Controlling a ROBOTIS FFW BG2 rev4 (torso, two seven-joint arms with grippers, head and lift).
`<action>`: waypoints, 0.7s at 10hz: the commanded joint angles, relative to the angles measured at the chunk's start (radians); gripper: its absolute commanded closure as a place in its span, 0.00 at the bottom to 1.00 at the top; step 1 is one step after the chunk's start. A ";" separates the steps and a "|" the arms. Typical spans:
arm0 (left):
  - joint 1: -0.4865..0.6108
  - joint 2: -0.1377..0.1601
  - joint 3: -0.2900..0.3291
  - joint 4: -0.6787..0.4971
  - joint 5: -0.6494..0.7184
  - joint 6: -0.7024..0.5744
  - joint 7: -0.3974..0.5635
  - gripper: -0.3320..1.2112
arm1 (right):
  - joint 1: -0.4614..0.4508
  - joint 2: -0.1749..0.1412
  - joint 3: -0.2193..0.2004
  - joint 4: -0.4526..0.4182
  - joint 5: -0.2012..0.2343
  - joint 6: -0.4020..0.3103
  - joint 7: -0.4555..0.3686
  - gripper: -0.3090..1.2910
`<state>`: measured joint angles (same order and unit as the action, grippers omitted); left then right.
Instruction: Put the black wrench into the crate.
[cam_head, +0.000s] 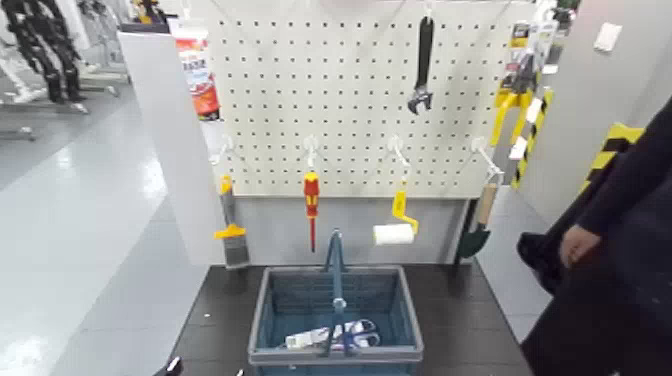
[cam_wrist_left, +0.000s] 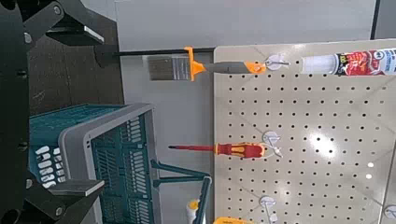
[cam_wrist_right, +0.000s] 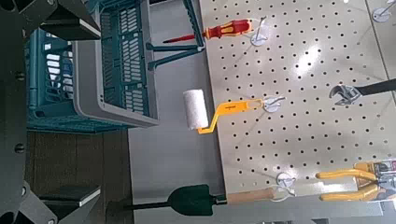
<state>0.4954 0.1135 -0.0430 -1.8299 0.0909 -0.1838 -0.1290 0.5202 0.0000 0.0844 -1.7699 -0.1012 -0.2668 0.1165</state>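
The black wrench (cam_head: 424, 60) hangs on the pegboard (cam_head: 350, 100) at its upper right, silvery jaw down. In the right wrist view only its jaw end (cam_wrist_right: 360, 91) shows at the frame's edge. The blue-grey crate (cam_head: 268, 310) stands on the dark table below the board, with its blue handle upright and some packaged items inside. Only the tips of one gripper show in the head view, at the bottom edge. My left gripper (cam_wrist_left: 75, 110) is open and holds nothing, with the crate (cam_wrist_left: 93, 140) in front of it. My right gripper (cam_wrist_right: 65, 105) is also open and empty, facing the crate (cam_wrist_right: 112, 84) and the board, far from the wrench.
Also on the pegboard are a red-and-yellow screwdriver (cam_head: 311, 205), a paint roller (cam_head: 397, 225), a brush (cam_head: 230, 235), a trowel (cam_head: 478, 225), yellow pliers (cam_head: 510, 110) and a caulk tube (cam_head: 197, 75). A person in dark clothes (cam_head: 610, 250) stands at the right.
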 joint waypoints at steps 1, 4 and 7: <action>-0.001 0.003 -0.002 0.000 0.001 0.000 -0.004 0.35 | 0.001 0.002 0.000 -0.002 0.000 0.000 0.000 0.28; -0.001 0.003 -0.003 0.000 0.000 -0.002 -0.004 0.35 | 0.001 0.002 -0.002 -0.003 -0.002 0.000 0.000 0.28; -0.003 0.003 -0.005 0.000 -0.002 0.000 -0.004 0.35 | -0.003 -0.002 -0.017 -0.014 -0.003 -0.002 0.025 0.28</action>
<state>0.4924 0.1168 -0.0477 -1.8299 0.0899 -0.1849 -0.1328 0.5196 -0.0004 0.0727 -1.7804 -0.1041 -0.2677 0.1376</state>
